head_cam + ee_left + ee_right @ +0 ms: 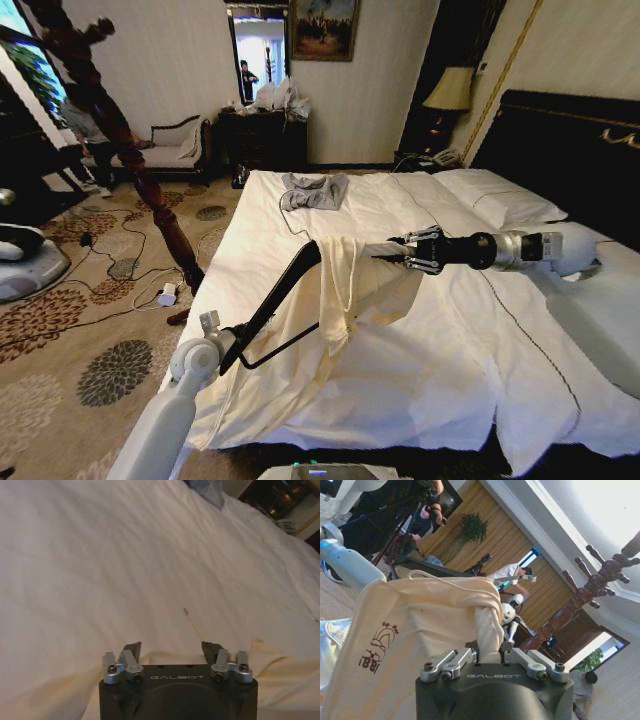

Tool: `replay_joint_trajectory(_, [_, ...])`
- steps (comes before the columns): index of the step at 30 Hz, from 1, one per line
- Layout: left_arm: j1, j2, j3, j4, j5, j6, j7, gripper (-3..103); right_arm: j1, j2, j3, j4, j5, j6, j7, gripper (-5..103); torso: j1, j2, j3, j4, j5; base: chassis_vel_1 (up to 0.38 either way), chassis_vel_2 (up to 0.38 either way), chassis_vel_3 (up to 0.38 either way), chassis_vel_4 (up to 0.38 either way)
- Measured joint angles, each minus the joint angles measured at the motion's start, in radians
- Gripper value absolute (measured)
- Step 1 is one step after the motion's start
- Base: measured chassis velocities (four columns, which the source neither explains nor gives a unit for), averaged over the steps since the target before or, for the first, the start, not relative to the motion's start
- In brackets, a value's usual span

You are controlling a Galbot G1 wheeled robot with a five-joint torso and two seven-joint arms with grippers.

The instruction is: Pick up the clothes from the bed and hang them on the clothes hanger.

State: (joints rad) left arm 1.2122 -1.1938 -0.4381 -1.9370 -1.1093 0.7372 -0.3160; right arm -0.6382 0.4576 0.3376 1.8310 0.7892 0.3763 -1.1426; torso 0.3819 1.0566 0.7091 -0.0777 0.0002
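Head view: the left gripper (232, 345) is open by the lower end of the black clothes hanger (282, 300), which slants up over the left side of the bed (470, 370), and the cream clothes (345, 290) drape over the hanger's upper end and trail down onto the white sheet. The right gripper (395, 252) reaches in from the right and is clenched on a fold of the clothes near the hanger's top. A grey garment (313, 190) lies farther up the bed, and a dark wooden coat stand (120, 130) leans at the left. The right wrist view adds what the head view hides: a dark red printed logo (379, 647) on the cream fabric, to the left of the right gripper's fingers (470, 655). The left wrist view looks across the rumpled sheet with cream fabric just beneath that gripper.
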Motion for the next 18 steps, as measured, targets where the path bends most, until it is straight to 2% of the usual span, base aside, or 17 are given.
replay_joint_trajectory(2, [0.013, -0.003, -0.005, -0.004, 0.001, 0.000, 0.000, 57, -0.008, 0.001, 0.006, 0.000, -0.001, 0.003, -0.001, 18, 0.000, 0.000, 0.000, 0.0000, -0.0002, 0.000, 0.000, 0.000, 0.000])
replay_joint_trajectory(5, [0.026, -0.003, -0.014, -0.013, 0.001, 0.000, -0.006, 52, -0.013, 0.002, 0.011, 0.000, -0.001, 0.005, -0.002, 18, 0.000, 0.000, 0.000, 0.0000, -0.0001, 0.000, 0.000, 0.000, 0.000])
replay_joint_trajectory(9, [0.077, 0.001, -0.041, -0.053, -0.003, -0.001, -0.025, 30, -0.022, 0.002, 0.023, -0.002, -0.005, 0.013, -0.004, 18, 0.000, 0.000, 0.000, -0.0001, -0.0002, 0.000, 0.000, 0.000, 0.000])
replay_joint_trajectory(14, [0.131, 0.005, -0.055, -0.081, 0.018, -0.001, -0.026, 40, -0.047, -0.001, 0.045, -0.003, -0.011, 0.019, -0.010, 18, 0.000, 0.000, 0.000, 0.0000, -0.0002, 0.000, 0.000, 0.000, 0.000])
replay_joint_trajectory(17, [0.157, 0.000, -0.061, -0.093, 0.035, -0.002, -0.024, 57, -0.064, -0.002, 0.058, -0.003, -0.017, 0.026, -0.013, 18, 0.000, 0.000, 0.000, 0.0000, -0.0001, 0.000, 0.000, 0.000, 0.000])
replay_joint_trajectory(18, [0.157, 0.000, -0.061, -0.093, 0.035, -0.002, -0.024, 57, -0.064, -0.002, 0.058, -0.003, -0.017, 0.026, -0.013, 18, 0.000, 0.000, 0.000, 0.0000, -0.0001, 0.000, 0.000, 0.000, 0.000])
